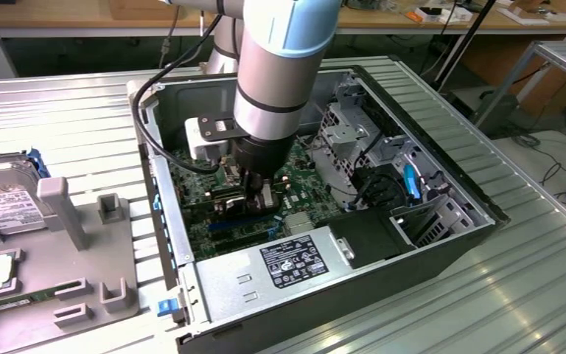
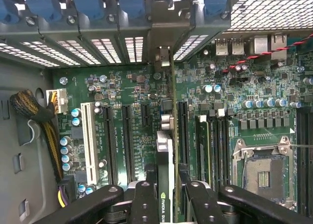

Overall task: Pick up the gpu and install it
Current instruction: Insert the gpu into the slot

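Exterior camera sits high and well back, angled down across the table into the open computer case. The arm comes in from the far side and covers the middle of the case. The wrist camera is down inside the case, very close, facing flat onto the motherboard. It looks past the gripper and along the edge of the gpu clamped in it. Both views share that green board and its expansion slots, small and slanted from outside, square-on up close.
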`<action>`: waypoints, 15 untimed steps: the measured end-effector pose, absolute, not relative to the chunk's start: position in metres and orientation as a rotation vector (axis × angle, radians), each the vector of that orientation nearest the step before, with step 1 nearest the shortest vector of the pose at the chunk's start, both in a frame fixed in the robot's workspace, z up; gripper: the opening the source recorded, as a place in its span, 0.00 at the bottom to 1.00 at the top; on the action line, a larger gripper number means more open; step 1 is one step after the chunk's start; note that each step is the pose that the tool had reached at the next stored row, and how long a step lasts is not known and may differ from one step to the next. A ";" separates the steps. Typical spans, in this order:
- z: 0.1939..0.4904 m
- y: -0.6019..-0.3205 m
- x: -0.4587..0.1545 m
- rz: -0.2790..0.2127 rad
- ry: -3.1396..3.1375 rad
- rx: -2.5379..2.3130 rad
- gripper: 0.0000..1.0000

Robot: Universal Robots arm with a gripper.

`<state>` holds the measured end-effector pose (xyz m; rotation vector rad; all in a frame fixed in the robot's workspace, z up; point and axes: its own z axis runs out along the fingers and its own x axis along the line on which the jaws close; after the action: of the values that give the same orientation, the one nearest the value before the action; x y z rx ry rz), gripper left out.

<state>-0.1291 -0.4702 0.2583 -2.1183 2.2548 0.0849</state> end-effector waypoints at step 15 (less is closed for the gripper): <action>0.264 -0.470 -0.129 0.085 2.232 -2.147 0.27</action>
<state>-0.1290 -0.4704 0.2637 -2.1468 2.2321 0.0853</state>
